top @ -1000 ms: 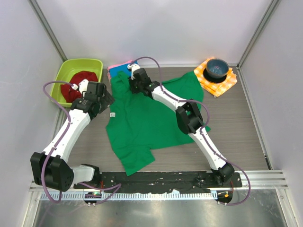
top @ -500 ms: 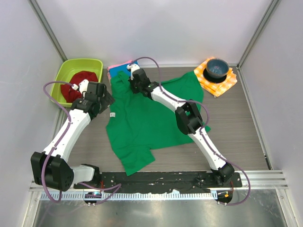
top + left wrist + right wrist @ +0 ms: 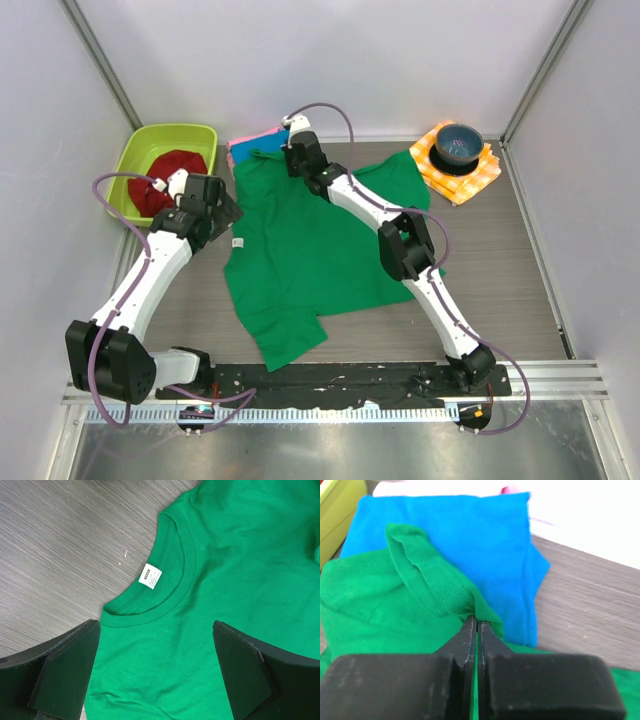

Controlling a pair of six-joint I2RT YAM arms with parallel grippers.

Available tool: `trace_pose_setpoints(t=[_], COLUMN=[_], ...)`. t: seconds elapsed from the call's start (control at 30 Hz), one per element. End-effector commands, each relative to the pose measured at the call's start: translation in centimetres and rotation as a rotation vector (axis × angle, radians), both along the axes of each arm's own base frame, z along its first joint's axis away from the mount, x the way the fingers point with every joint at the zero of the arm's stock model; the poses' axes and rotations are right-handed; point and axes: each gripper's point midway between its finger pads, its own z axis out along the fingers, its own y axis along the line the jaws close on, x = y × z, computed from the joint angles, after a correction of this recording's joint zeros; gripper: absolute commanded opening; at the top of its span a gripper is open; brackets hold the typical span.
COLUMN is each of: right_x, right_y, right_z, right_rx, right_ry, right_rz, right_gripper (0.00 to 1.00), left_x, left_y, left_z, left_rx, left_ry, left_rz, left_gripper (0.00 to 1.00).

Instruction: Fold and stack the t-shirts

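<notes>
The green t-shirt (image 3: 310, 250) lies spread on the table, neck to the left. My right gripper (image 3: 298, 152) is at its far sleeve, shut on the sleeve's hem (image 3: 435, 590), which bunches up at the closed fingertips of that gripper (image 3: 476, 621). Just behind the sleeve lies the folded blue t-shirt (image 3: 470, 535), with a strip of the pink one (image 3: 250, 140) showing under its far edge. My left gripper (image 3: 222, 208) hovers open over the green shirt's collar (image 3: 175, 595) and white label (image 3: 150, 577), and only green cloth shows between the spread fingertips of that gripper (image 3: 156, 630).
A lime-green bin (image 3: 150, 138) holding a red cloth (image 3: 172, 175) stands at the back left. At the back right, a dark bowl (image 3: 459, 143) sits on an orange-and-white checked cloth (image 3: 482, 176). Walls close in the table on three sides.
My right gripper has shut on the green sleeve's hem and shifted a little toward the back and right with it. The left arm has not moved.
</notes>
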Motion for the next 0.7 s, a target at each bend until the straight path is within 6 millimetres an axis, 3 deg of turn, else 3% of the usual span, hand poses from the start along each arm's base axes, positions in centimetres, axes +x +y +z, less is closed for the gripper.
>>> trace_pose_setpoints(t=[0.0,0.13,0.17,0.2,0.23,0.27,0.3,0.33,0.37,0.47,0.5,0.53,0.57,0.6,0.63,0.67], right_x=[2.9,5.4,5.9,6.4,6.8,7.4,7.8,8.1,8.5,8.6,8.3,8.0,7.7,6.9,6.3,5.7], right_y=[-2.1,-3.6,-4.0,-4.1,-4.2,-4.3,-4.4,-4.5,-4.6,-5.3,-5.7,-5.8,-6.0,-6.3,-6.6,-6.9], right_z=[9.9,8.9,8.9,9.4,9.1,8.4,8.2,9.7,8.3,7.7,9.6,8.3,8.5,10.9,9.5,9.4], right_rx=[0.169,0.231,0.245,0.274,0.282,0.289,0.295,0.319,0.309,0.280,0.293,0.266,0.245,0.245,0.196,0.147], right_ry=[-0.179,-0.210,-0.225,-0.257,-0.270,-0.284,-0.295,-0.325,-0.315,-0.315,-0.345,-0.318,-0.320,-0.338,-0.307,-0.301], right_rz=[-0.110,-0.187,-0.200,-0.211,-0.226,-0.244,-0.246,-0.254,-0.262,-0.269,-0.278,-0.277,-0.270,-0.271,-0.274,-0.273], right_gripper=[0.01,0.01,0.06,0.24,0.47,0.97,0.98,0.98,0.98,0.98,0.98,0.98,0.98,0.98,0.99,0.99], left_x=[0.5,0.5,0.6,0.6,0.5,0.5,0.5,0.5,0.6,0.5,0.5,0.6,0.6,0.5,0.3,0.3], left_y=[-0.2,-0.2,-0.2,-0.3,-0.2,-0.3,-0.3,-0.4,-0.4,-0.5,-0.6,-0.6,-0.6,-0.6,-0.6,-0.5], left_z=[0.2,0.2,0.2,0.2,0.1,0.0,-0.2,-0.2,-0.4,-0.7,-0.7,-0.6,-0.6,-0.5,-0.5,-0.2], left_rx=[0.002,0.003,0.002,0.003,0.005,0.004,0.004,0.003,0.005,0.002,0.002,0.002,0.001,0.001,0.006,0.019], left_ry=[-0.020,-0.020,-0.021,-0.019,-0.019,-0.017,-0.011,-0.011,-0.005,0.004,0.004,0.003,0.005,0.005,0.010,0.005], left_rz=[-0.015,-0.016,-0.017,-0.020,-0.017,-0.020,-0.020,-0.021,-0.023,-0.025,-0.026,-0.026,-0.027,-0.027,-0.029,-0.025], left_gripper=[1.00,1.00,1.00,1.00,1.00,1.00,1.00,1.00,1.00,1.00,1.00,1.00,1.00,1.00,1.00,1.00])
